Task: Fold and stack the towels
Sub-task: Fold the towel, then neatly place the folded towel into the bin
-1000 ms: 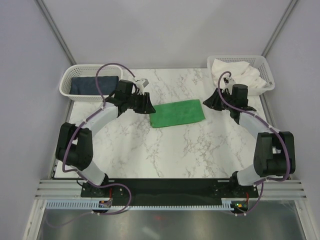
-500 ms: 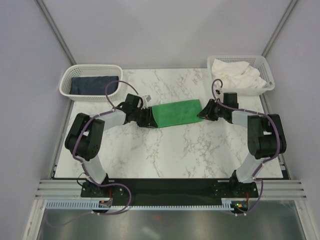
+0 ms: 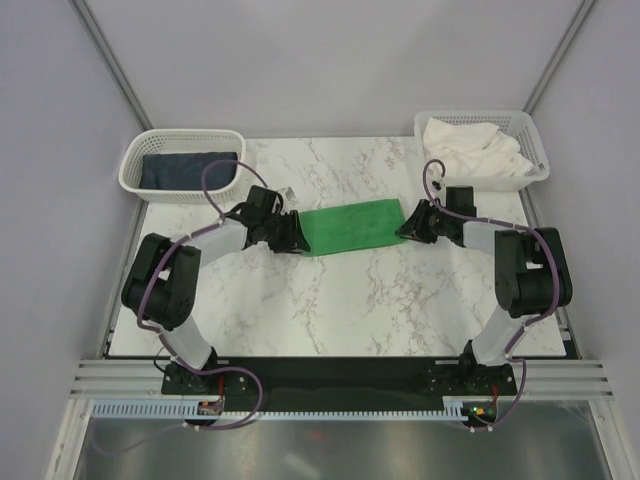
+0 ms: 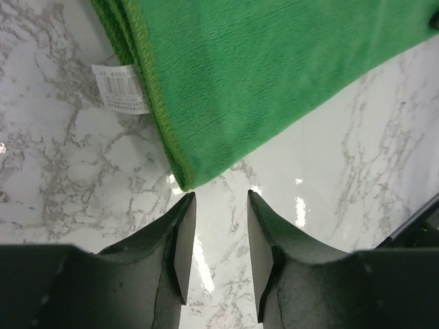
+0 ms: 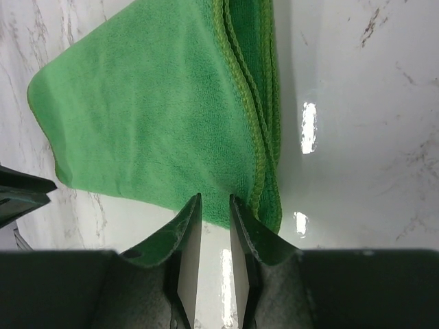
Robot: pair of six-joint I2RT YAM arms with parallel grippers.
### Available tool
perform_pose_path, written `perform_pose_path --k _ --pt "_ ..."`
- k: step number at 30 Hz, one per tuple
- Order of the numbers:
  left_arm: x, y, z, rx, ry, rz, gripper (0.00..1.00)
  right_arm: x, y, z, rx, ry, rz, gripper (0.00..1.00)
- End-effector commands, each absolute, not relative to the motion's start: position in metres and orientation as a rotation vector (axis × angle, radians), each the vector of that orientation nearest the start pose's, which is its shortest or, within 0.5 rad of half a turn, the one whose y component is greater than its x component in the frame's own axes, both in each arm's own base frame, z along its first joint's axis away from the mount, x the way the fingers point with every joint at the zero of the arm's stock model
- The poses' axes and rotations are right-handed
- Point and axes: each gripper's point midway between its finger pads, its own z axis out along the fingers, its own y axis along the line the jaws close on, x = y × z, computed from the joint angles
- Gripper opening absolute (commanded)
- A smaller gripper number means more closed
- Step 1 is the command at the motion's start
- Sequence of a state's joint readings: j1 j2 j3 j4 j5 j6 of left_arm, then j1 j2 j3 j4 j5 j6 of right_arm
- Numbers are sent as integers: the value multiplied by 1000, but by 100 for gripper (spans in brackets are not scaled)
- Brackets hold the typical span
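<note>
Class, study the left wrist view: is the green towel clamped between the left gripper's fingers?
No: the green towel lies just beyond the tips of the left gripper, whose jaws stand apart over the bare table.

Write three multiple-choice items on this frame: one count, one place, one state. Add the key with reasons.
1. How many mesh baskets stand on the marble table?
A) one
B) two
C) four

2. Where does the navy towel lie?
A) in the left mesh basket
B) in the right mesh basket
C) spread flat on the table

3. How does the left pincer stand at the green towel?
A) shut on its corner
B) open, with the corner just ahead of the jaws
C) shut and empty

Key:
1 B: the top view shows one basket at each far corner of the table.
2 A: the dark cloth sits inside the left basket's walls.
3 B: the left wrist view shows bare marble in the gap between the jaws, and the towel's corner ends just beyond their tips.
</note>
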State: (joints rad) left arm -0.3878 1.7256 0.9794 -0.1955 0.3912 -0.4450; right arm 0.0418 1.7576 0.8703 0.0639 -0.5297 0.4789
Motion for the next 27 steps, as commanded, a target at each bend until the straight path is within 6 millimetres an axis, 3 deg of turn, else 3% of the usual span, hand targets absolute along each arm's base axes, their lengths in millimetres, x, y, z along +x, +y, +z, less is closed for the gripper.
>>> perform_pose_path --k 1,2,5,11,13,18,27 --pt "348 -227 98 51 2473 -825 44 397 126 79 222 2336 910 31" --pt "350 -225 99 43 2471 -803 48 400 126 91 208 2310 900 31" --pt "355 -218 91 17 2497 -749 51 406 117 101 216 2314 826 33" --pt "368 -203 74 -21 2526 -693 58 418 104 88 210 2375 705 36" --pt "374 -199 68 -48 2534 -692 59 420 106 86 207 2378 716 34" --pt "387 -202 63 -65 2519 -753 63 430 134 88 144 2358 907 30" --pt "396 -205 32 -108 2553 -762 66 426 130 43 217 2428 886 29"
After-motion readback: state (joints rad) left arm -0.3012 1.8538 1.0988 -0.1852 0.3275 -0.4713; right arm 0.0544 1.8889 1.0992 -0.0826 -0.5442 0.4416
